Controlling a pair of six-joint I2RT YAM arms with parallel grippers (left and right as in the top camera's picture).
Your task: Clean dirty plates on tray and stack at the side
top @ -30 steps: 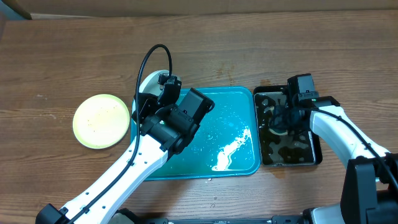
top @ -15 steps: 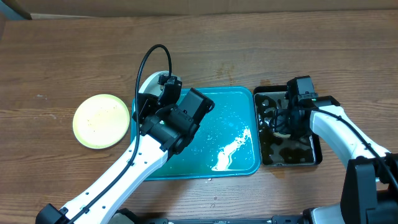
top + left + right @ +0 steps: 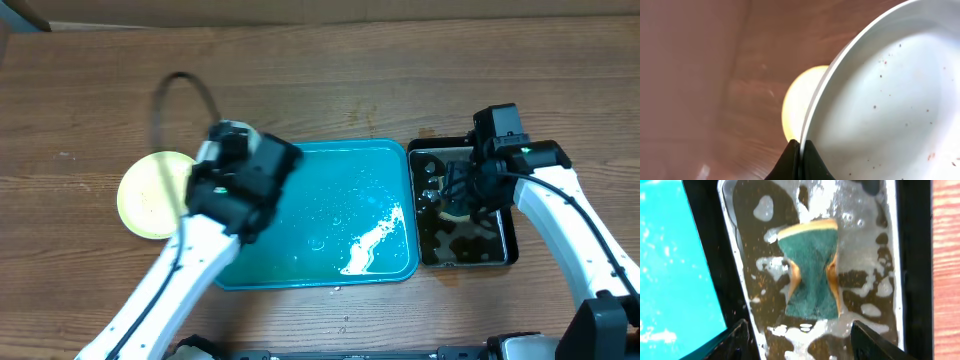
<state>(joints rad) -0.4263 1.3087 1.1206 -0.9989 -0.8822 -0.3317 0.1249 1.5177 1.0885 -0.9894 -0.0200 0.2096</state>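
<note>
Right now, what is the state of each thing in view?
white plate, held up by its rim, brown specks.
left gripper, shut on white plate.
yellow-green plate, flat on the table.
tray, wet, foamy, no plate on it.
black tray, holds foamy water.
sponge, in black tray, green side up.
right gripper, open above sponge.

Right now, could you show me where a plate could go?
The blue tray holds only suds. Bare table runs behind both trays and left of the yellow plate. The black tray is crowded by the sponge.

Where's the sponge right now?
Right wrist view: the sponge lies in the black tray, just ahead of the open right gripper, right of the blue tray.
</note>
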